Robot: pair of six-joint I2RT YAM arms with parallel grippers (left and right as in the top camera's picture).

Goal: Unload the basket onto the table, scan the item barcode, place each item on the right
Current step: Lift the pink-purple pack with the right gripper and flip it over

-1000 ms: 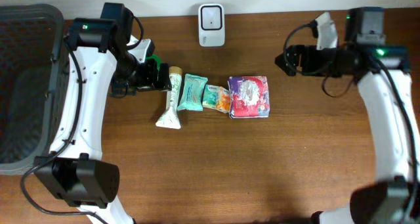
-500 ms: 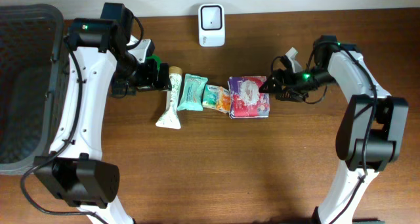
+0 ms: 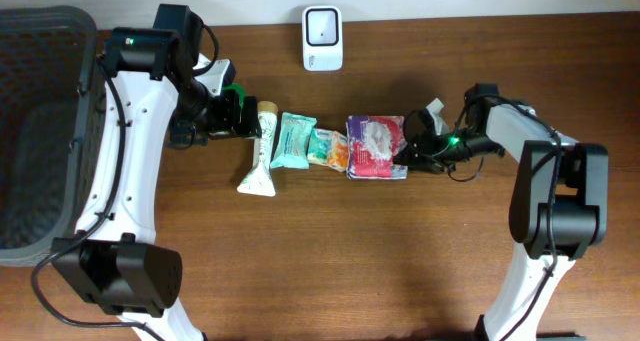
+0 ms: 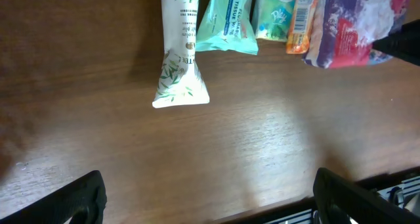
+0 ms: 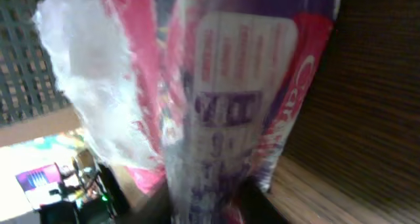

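Observation:
A purple and pink packet (image 3: 375, 146) lies at the right end of a row of items in the middle of the table. My right gripper (image 3: 405, 153) is at its right edge, shut on it. In the right wrist view the packet (image 5: 223, 119) fills the frame, and the dark jaws of the right gripper (image 5: 216, 207) press on it from both sides. The white scanner (image 3: 322, 38) stands at the back edge. My left gripper (image 3: 238, 115) hovers open beside the top of the white tube (image 3: 262, 151); in its own view the left gripper (image 4: 210, 198) holds nothing.
Between the tube and the purple packet lie a teal packet (image 3: 294, 140), a small green packet (image 3: 325, 146) and an orange item (image 3: 342, 154). A dark basket (image 3: 40, 31) stands at the far left. The table's front edge shows in the left wrist view.
My right arm swung down from the back right to the purple packet and its jaws closed on the packet's right edge. The packet bunched slightly leftward. The left arm stayed still.

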